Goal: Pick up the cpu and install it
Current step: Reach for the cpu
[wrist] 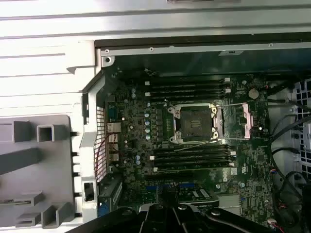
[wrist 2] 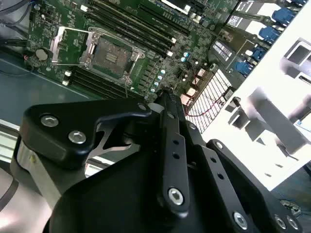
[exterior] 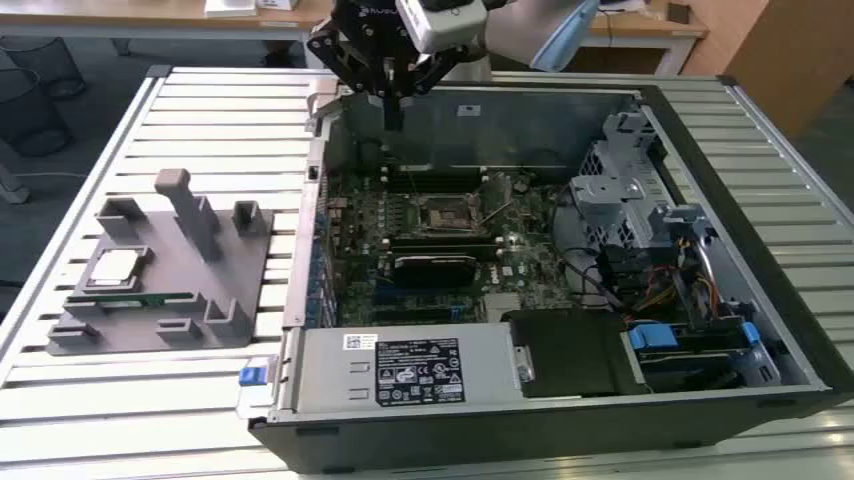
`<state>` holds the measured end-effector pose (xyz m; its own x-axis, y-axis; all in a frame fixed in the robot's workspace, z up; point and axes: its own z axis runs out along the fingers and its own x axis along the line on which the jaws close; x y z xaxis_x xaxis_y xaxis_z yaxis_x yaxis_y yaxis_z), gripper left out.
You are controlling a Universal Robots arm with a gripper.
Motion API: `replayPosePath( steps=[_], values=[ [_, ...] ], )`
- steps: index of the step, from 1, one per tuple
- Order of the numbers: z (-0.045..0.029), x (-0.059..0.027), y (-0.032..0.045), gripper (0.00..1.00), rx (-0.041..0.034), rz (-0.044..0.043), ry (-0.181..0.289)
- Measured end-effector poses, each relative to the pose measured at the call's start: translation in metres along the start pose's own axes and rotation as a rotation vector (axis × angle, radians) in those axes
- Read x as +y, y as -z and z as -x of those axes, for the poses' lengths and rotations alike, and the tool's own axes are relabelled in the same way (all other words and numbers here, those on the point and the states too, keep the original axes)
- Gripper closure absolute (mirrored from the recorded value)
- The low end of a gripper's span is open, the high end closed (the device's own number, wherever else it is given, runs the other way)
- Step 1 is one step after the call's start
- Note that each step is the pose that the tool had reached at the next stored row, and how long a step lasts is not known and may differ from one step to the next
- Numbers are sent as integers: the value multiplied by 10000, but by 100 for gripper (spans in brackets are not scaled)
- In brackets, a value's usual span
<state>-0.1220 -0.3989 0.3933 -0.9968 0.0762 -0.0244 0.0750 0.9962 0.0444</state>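
The cpu, a small silvery square chip, lies flat on the grey plastic fixture at the exterior view's left, outside the computer case. My gripper hangs above the far edge of the open case, well away from the cpu, with its fingers together and nothing between them. Its black linkage fills the near part of both wrist views. The motherboard socket sits bare, and its metal frame is swung open to one side.
A thin green memory stick lies on the fixture in front of the cpu. The case holds a power supply, drive cages and cables. Upright fixture posts stand near the cpu. The slatted metal table surrounds everything.
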Motion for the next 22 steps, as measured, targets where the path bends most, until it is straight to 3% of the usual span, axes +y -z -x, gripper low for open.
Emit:
replayPosePath(
  steps=[10,22],
  values=[
    [-78,-6,1,90,0,0,0],
    [-227,-11,1,90,2,0,0]
  ],
)
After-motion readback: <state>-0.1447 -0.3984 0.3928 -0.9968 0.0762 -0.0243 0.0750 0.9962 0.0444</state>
